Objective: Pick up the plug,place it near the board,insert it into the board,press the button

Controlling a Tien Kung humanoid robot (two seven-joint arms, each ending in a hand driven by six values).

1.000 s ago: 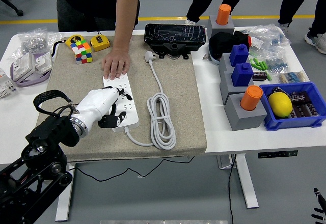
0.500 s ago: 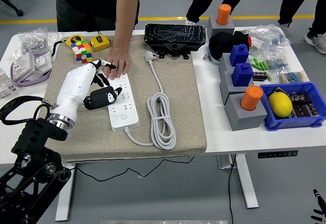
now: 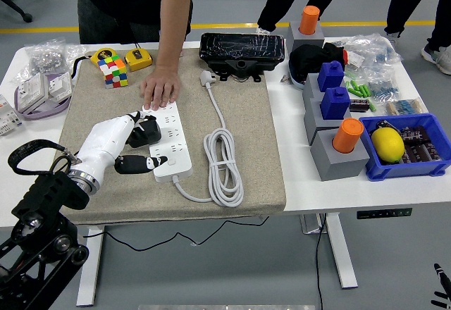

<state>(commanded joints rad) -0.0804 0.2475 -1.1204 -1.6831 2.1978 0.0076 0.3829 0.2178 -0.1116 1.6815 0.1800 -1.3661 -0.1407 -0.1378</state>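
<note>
A white power strip point(image 3: 174, 149) lies on the beige mat point(image 3: 246, 120), its cable coiled point(image 3: 224, 168) to its right and ending in a white plug point(image 3: 206, 77). My left hand point(image 3: 138, 146) is low at the strip's left edge. Its fingers are curled on a black plug point(image 3: 146, 131), held just beside the strip's middle sockets, with the thumb stretched along the strip's near end. A person's hand point(image 3: 161, 89) presses flat on the strip's far end. Only a dark sliver of my right hand point(image 3: 442, 287) shows in the lower right corner, below the table.
A Rubik's cube point(image 3: 112, 70) and a yellow tape measure point(image 3: 138, 59) sit at the mat's far left. A black box point(image 3: 242, 48) stands at the back. Grey blocks with blue and orange pegs point(image 3: 338, 141) and a blue bin point(image 3: 405, 148) fill the right side.
My left hand rose from the strip's near end toward the person's hand, then dropped back to the strip's left edge, with the black plug in its fingers. The person's hand stayed put.
</note>
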